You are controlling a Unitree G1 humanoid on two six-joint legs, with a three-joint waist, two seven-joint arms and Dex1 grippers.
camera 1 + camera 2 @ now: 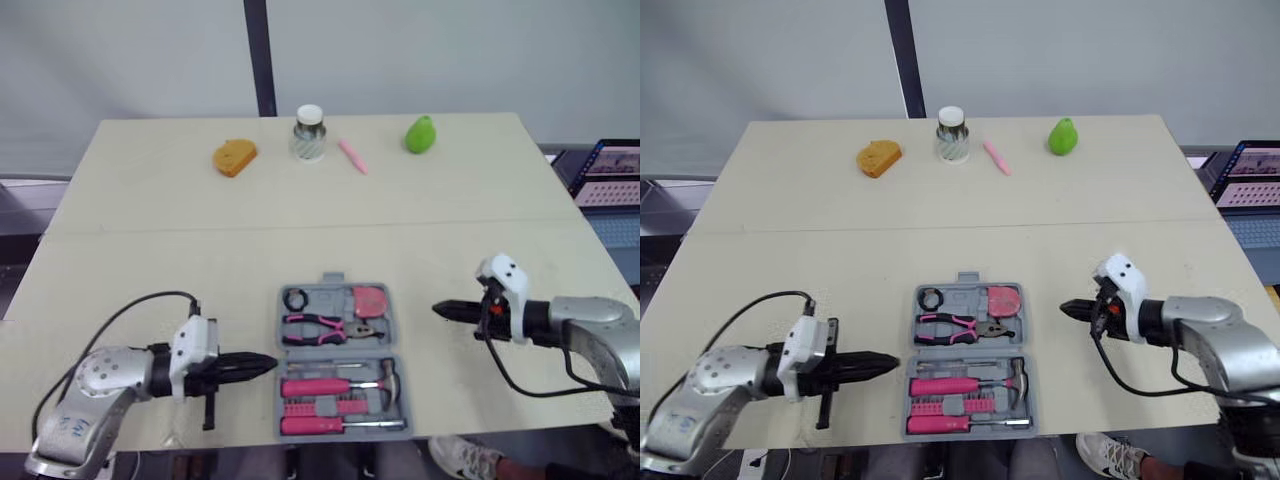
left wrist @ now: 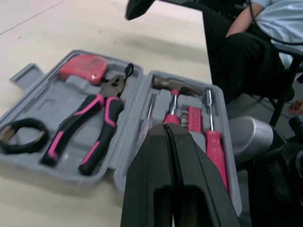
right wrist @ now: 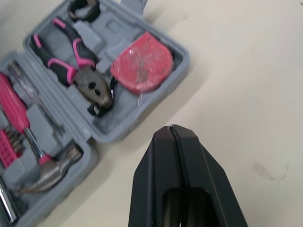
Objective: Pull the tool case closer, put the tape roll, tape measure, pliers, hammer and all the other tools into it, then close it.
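The tool case [image 1: 330, 304] is plain grey. Inside it are a black tape roll [image 1: 296, 298], a pinkish-red tape measure [image 1: 370, 299], pliers [image 1: 320, 328] with black-and-pink handles, and a hammer [image 1: 330, 387] with a pink handle and dull metal head. The tabletop [image 1: 150, 230] is pale beige. The left end effector [image 1: 270, 363] and right end effector [image 1: 440, 310] are black, with white housings behind them. Farther back on the tabletop are an orange-brown lump [image 1: 235, 157] and a green object [image 1: 421, 134].
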